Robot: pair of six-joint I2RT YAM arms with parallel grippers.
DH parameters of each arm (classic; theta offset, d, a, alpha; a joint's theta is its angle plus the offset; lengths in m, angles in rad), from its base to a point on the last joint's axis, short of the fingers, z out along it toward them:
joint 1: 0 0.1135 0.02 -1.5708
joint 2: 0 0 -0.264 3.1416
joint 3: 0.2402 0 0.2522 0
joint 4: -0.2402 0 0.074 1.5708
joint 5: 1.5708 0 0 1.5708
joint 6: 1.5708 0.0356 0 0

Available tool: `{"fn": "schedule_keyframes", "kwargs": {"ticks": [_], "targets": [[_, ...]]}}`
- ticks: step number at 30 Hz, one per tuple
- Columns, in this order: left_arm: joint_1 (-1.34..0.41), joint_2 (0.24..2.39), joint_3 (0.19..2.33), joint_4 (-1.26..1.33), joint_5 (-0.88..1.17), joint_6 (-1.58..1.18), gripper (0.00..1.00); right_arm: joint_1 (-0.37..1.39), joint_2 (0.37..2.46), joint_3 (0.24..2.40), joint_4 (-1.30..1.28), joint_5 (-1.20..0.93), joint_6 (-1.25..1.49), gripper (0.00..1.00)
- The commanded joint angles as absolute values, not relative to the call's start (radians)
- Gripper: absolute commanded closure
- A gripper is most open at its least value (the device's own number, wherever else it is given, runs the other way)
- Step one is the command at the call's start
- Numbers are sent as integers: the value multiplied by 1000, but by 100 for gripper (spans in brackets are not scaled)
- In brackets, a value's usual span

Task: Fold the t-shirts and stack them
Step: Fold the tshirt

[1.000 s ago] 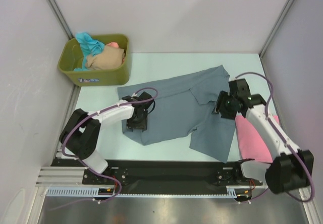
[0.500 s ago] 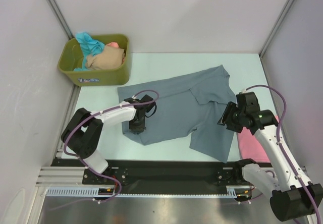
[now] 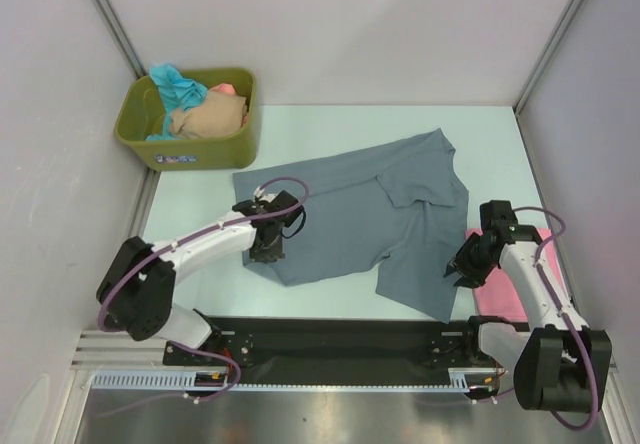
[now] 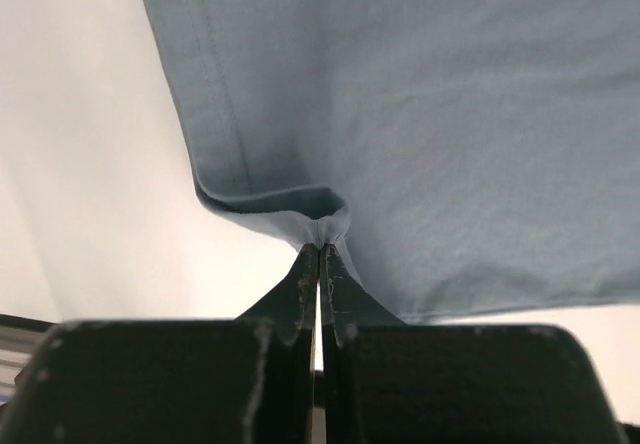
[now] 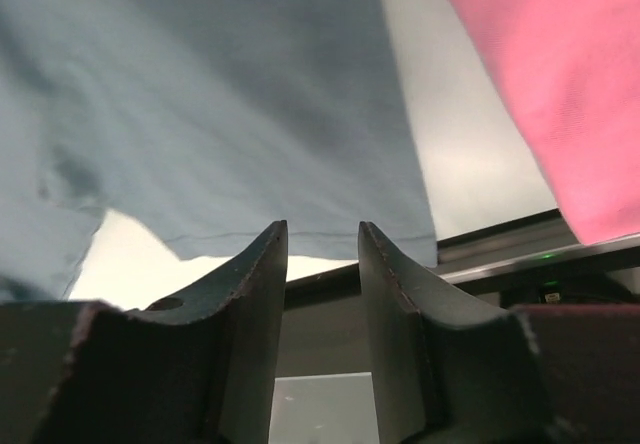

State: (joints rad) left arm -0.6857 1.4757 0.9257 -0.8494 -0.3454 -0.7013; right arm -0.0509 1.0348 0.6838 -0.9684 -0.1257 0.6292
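My left gripper [image 4: 320,254] has its jaws pressed together on a bunched hem fold of the grey shirt [image 3: 350,214], arm stretched low across the table [image 3: 330,129]. My right gripper [image 5: 322,254] hangs with jaws apart, holding nothing, over that shirt's near right edge beside the pink shirt [image 5: 530,84], wrist bent back toward me.

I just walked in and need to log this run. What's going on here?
Two robot arms are working on a grey-blue t-shirt spread on the table. The left gripper is shut on a pinch of the shirt's edge. The right gripper is open and empty at the shirt's near right corner, beside a pink t-shirt lying at the table's right side. The other shirts sit in the green tub at the far left.
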Motion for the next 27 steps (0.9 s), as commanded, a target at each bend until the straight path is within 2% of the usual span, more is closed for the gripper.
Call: {"fn": "schedule_keyframes", "kwargs": {"ticks": [1, 13, 21, 25, 27], "targets": [[-706, 1394, 899, -854, -350, -735, 99, -72, 1069, 638, -919, -74, 666, 61], [-729, 1368, 891, -815, -302, -703, 100, -97, 1285, 641, -845, 35, 706, 57], [-729, 1332, 905, -838, -313, -695, 99, -97, 1339, 597, -755, 11, 729, 60], [-729, 1310, 908, -853, -318, -709, 99, -84, 1330, 578, -729, 20, 749, 70], [-729, 1299, 900, -861, -318, -719, 99, -84, 1318, 583, -745, 28, 752, 81]]}}
